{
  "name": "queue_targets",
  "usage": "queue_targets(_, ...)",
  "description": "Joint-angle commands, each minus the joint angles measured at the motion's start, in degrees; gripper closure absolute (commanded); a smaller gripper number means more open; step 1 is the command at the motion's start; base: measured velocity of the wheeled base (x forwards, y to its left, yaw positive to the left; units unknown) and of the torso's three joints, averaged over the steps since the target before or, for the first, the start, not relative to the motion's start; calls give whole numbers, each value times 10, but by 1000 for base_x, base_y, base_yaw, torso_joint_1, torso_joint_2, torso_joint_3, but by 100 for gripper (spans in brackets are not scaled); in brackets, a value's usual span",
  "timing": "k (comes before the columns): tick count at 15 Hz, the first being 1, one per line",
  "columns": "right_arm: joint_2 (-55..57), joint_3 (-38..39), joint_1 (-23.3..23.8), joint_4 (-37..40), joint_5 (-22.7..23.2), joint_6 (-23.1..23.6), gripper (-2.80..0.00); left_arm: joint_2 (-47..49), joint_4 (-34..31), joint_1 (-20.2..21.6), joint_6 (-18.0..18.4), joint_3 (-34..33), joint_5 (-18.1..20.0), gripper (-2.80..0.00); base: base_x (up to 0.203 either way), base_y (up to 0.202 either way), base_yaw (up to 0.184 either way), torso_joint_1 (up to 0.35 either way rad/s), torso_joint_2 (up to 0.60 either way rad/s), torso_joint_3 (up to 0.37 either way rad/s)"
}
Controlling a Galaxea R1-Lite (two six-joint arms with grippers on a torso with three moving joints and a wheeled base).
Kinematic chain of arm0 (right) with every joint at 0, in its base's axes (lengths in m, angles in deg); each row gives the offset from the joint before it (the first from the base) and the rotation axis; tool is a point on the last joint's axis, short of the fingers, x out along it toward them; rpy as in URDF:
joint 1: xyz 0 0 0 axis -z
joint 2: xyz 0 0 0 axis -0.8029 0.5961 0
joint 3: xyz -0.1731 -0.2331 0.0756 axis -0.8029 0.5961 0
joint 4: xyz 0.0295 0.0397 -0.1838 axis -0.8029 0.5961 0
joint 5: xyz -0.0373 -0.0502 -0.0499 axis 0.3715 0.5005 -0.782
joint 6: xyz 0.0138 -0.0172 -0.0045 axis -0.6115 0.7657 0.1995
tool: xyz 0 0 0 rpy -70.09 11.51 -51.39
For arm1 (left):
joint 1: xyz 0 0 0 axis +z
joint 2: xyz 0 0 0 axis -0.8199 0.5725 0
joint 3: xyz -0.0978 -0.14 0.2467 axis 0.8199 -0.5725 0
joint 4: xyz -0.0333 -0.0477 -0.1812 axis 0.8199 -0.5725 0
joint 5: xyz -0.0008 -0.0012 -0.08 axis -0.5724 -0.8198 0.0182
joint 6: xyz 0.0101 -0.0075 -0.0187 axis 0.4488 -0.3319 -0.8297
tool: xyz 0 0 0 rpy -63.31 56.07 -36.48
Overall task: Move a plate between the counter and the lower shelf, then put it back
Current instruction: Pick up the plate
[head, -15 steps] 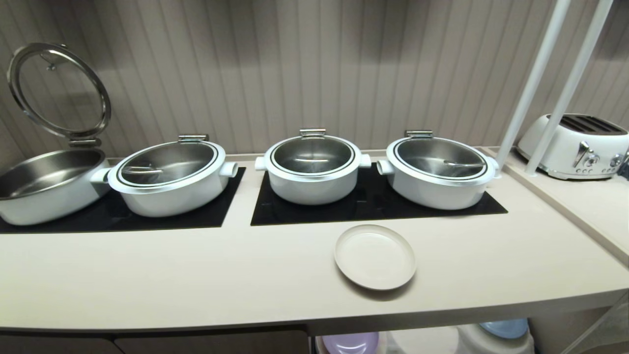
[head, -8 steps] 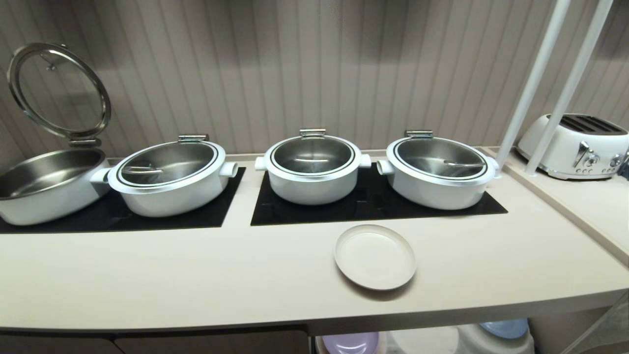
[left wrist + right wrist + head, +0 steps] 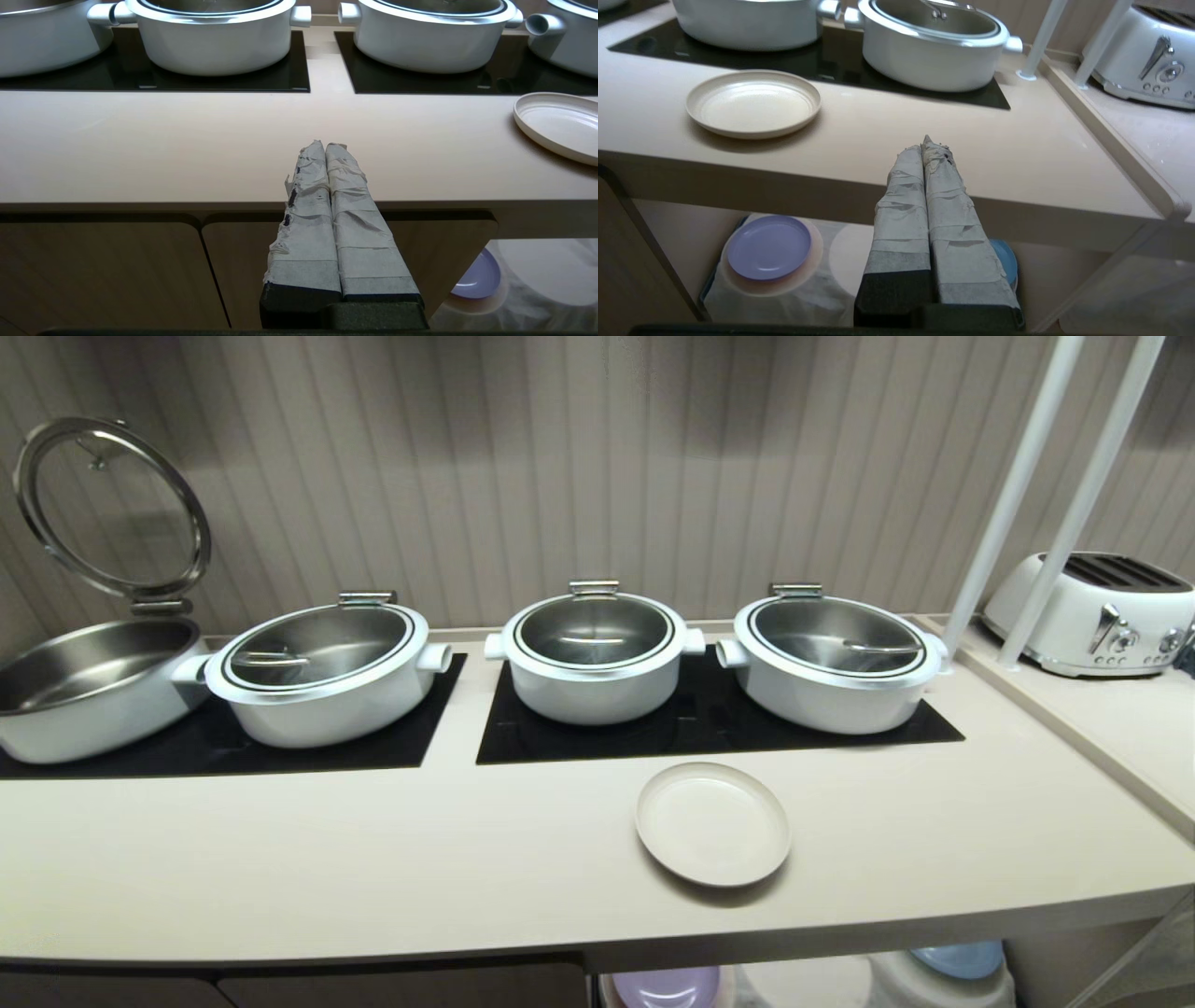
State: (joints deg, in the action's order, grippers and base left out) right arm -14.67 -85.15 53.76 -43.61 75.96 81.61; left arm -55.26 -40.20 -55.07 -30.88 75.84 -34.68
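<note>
The cream plate (image 3: 713, 823) lies flat on the beige counter (image 3: 373, 859), in front of the right black glass panel; it also shows as the plate (image 3: 753, 102) and at the frame edge as the plate (image 3: 558, 123). Below the counter, the lower shelf (image 3: 840, 252) holds a white cloth with round humps. My right gripper (image 3: 923, 147) hangs shut and empty in front of the counter edge, to the right of the plate. My left gripper (image 3: 324, 149) is also shut and empty, further left before the counter. Neither arm shows in the head view.
Several white pots (image 3: 594, 655) stand on the black panels; the far-left one (image 3: 84, 686) has its lid raised. A white toaster (image 3: 1092, 611) and two white posts (image 3: 1018, 495) are at the right. A lilac plate (image 3: 768, 246) and a blue plate (image 3: 1007, 259) sit on the shelf cloth.
</note>
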Motion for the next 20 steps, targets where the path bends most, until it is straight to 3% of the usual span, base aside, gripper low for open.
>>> queue_targets(1,1,-37,0,7,25,1,0,0,0,0,-1,0,0,0,0,0,0,0,0,0)
queue_targets(6,33,-126,-2,62,80,3,0,0,0,0,-1,0,0,0,0,0,0,0,0,0)
queue_targets(13,243,-269,-3,63,178,4,0,0,0,0,-1,0,0,0,0,0,0,0,0,0)
queue_targets(20,503,-389,0,74,174,-16,0,0,0,0,-1,0,0,0,0,0,0,0,0,0)
